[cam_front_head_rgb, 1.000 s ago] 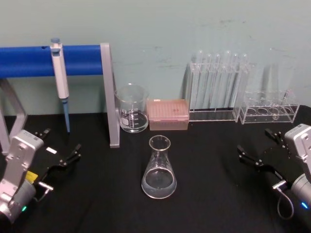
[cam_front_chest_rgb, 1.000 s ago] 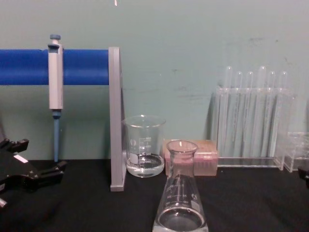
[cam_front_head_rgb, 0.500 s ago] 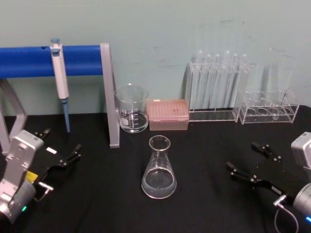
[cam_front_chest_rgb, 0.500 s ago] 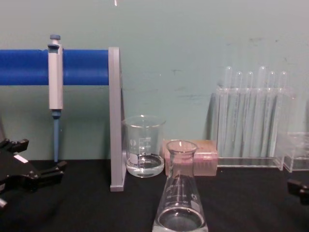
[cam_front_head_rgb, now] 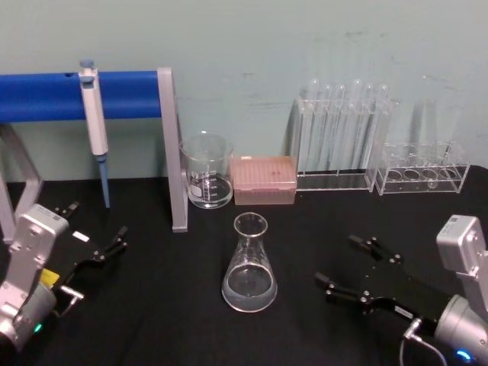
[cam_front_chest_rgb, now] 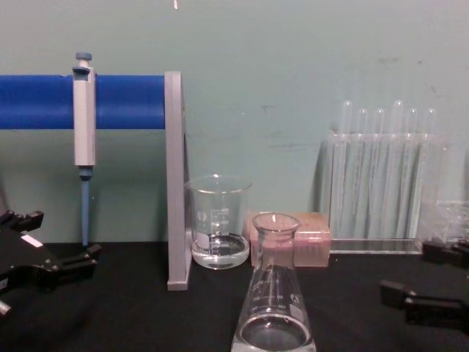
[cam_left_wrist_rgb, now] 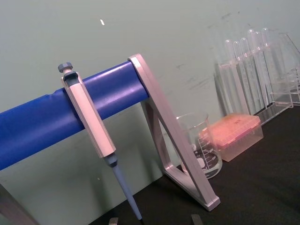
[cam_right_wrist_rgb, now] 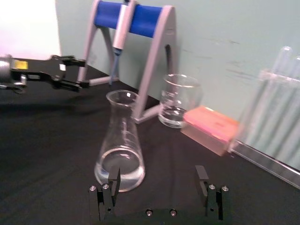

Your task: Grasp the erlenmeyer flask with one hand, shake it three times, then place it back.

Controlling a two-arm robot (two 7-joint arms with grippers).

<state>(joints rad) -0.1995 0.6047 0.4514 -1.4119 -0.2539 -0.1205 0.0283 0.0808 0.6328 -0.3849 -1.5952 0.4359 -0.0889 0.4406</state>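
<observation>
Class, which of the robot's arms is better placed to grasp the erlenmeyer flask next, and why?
Right: the right gripper is open, faces the erlenmeyer flask and is close; the left gripper sits farther away.

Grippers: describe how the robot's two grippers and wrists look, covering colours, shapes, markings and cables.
Both have slim black two-finger claws on a pale grey box and a silver cylindrical wrist. The left gripper bears a small white label, a yellow sticker and a green light. The right gripper has a looping grey cable and a blue light.
</observation>
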